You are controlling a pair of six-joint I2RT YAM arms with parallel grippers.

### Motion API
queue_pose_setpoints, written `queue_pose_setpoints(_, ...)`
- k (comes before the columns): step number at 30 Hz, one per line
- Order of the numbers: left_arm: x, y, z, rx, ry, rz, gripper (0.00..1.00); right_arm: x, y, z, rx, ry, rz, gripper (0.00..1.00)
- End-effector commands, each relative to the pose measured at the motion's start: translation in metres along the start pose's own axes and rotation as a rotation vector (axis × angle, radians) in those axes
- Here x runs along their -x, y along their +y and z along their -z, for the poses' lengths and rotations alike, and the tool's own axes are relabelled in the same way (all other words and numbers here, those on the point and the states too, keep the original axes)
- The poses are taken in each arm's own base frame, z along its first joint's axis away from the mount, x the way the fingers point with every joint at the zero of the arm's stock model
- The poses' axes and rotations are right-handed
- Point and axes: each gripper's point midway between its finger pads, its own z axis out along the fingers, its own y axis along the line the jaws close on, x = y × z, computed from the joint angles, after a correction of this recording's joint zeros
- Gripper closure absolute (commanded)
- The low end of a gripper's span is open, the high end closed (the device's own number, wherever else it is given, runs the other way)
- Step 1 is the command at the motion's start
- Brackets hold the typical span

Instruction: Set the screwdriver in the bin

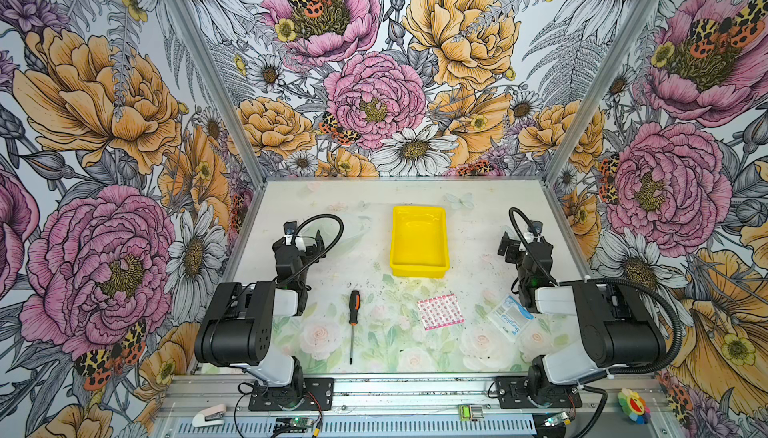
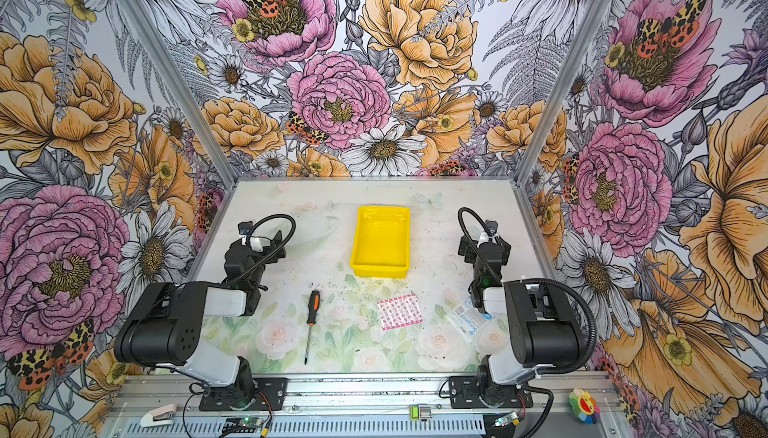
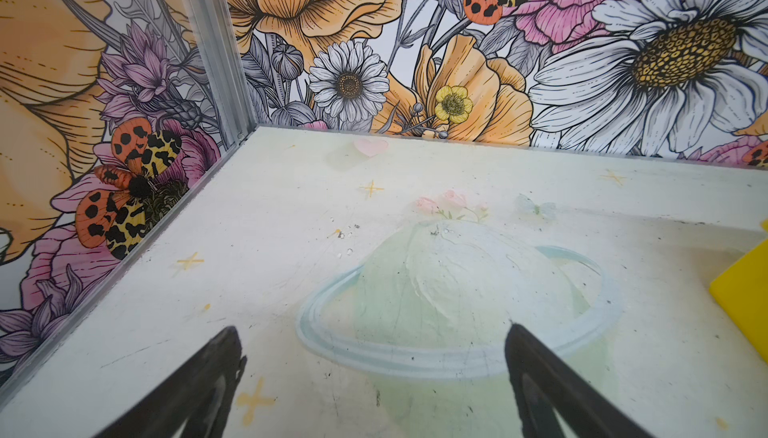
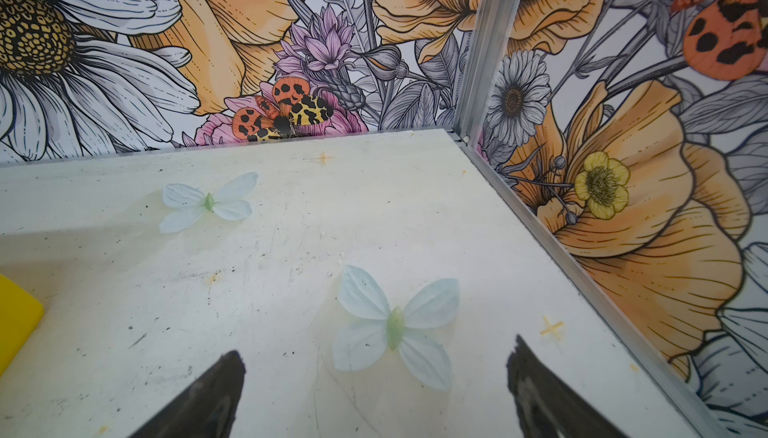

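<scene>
From my seat, the screwdriver (image 1: 353, 323) (image 2: 311, 323) lies flat on the table (image 1: 374, 207), handle toward the back and tip toward the front rail. It sits just right of the left arm's elbow and well apart from the left pincer (image 1: 311, 244). That pincer hangs farther back, to the left of the bin (image 1: 419, 209). In its wrist view I see the left pincer (image 3: 374, 332) spread wide over bare tabletop with nothing between its fingers (image 3: 224, 357), and a yellow corner of the bin (image 3: 744, 290) shows at the edge. The right pincer (image 1: 505, 248) hangs on the other side of the bin. It too stands spread in its wrist view (image 4: 376, 357), pinching nothing, over a pale butterfly printed on the table.

The bin (image 2: 381, 209) stands at mid-table, beyond the screwdriver and a little to its right. Its glossy inside holds nothing.

My count on the table:
- one screwdriver
- one bin
- one pink patterned packet (image 1: 439, 312)
- one clear packet with blue print (image 1: 509, 317), partly under the right arm

Both packets lie in front of the bin and to the right of the screwdriver, touching neither.
</scene>
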Motion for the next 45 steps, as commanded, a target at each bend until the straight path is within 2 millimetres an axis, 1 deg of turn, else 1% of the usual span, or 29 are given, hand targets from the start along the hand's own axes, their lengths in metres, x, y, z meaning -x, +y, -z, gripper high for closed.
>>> queue_pose_setpoints(1,0.004,-0.003,-0.002,-0.015,-0.007,-0.007,0.01,0.005,0.001,0.0,-0.005,-0.022,0.0,0.01)
queue_pose_setpoints(5,0.004,-0.003,-0.002,-0.012,-0.008,-0.004,0.01,0.005,0.001,0.001,-0.004,-0.026,0.001,0.01)
queue_pose_setpoints(7,0.006,-0.002,-0.002,-0.007,-0.004,-0.004,0.01,0.011,-0.004,0.003,-0.038,-0.027,-0.005,0.01)
queue_pose_setpoints(11,0.012,-0.004,-0.003,-0.015,0.014,-0.007,0.01,0.023,-0.008,0.007,-0.065,0.012,-0.005,0.0)
queue_pose_setpoints(14,0.02,-0.001,0.0,0.0,0.028,-0.003,0.01,0.029,-0.005,0.016,-0.045,0.025,-0.017,0.01)
queue_pose_setpoints(16,0.025,0.0,0.002,0.013,0.062,0.006,0.01,0.033,-0.007,0.023,-0.058,0.05,-0.061,0.0)
queue_pose_setpoints(18,0.028,-0.003,0.005,-0.007,0.102,0.006,0.01,0.037,-0.009,0.027,-0.075,0.096,-0.116,0.0)
queue_pose_setpoints(21,0.035,-0.006,0.014,-0.018,0.142,0.043,0.01,0.038,0.0,0.034,-0.073,0.202,-0.114,0.01)
queue_pose_setpoints(23,0.037,0.005,0.02,0.057,0.177,0.143,0.01,0.037,0.009,0.038,-0.066,0.271,-0.102,0.0)
queue_pose_setpoints(25,0.035,0.012,0.025,0.127,0.242,0.2,0.01,0.044,0.021,0.043,-0.039,0.294,-0.087,0.01)
queue_pose_setpoints(28,0.029,0.007,0.029,0.147,0.346,0.25,0.01,0.057,0.047,0.054,0.034,0.282,-0.09,0.01)
queue_pose_setpoints(30,0.029,0.002,0.033,0.143,0.4,0.291,0.01,0.066,0.067,0.061,0.11,0.283,-0.087,0.01)
queue_pose_setpoints(33,0.029,-0.015,0.041,0.102,0.494,0.338,0.01,0.073,0.1,0.071,0.229,0.302,-0.054,0.01)
queue_pose_setpoints(36,0.026,-0.036,0.051,0.054,0.582,0.328,0.01,0.075,0.137,0.083,0.354,0.312,0.011,0.01)
queue_pose_setpoints(38,0.025,-0.045,0.06,0.051,0.624,0.321,0.01,0.076,0.16,0.092,0.44,0.322,0.055,0.01)
queue_pose_setpoints(41,0.025,-0.063,0.074,0.014,0.684,0.325,0.01,0.081,0.192,0.112,0.573,0.327,0.116,0.01)
queue_pose_setpoints(44,0.017,-0.08,0.093,-0.023,0.76,0.325,0.01,0.081,0.218,0.138,0.706,0.309,0.182,0.01)
queue_pose_setpoints(45,0.014,-0.085,0.099,-0.034,0.786,0.331,0.01,0.079,0.228,0.149,0.774,0.308,0.205,0.0)
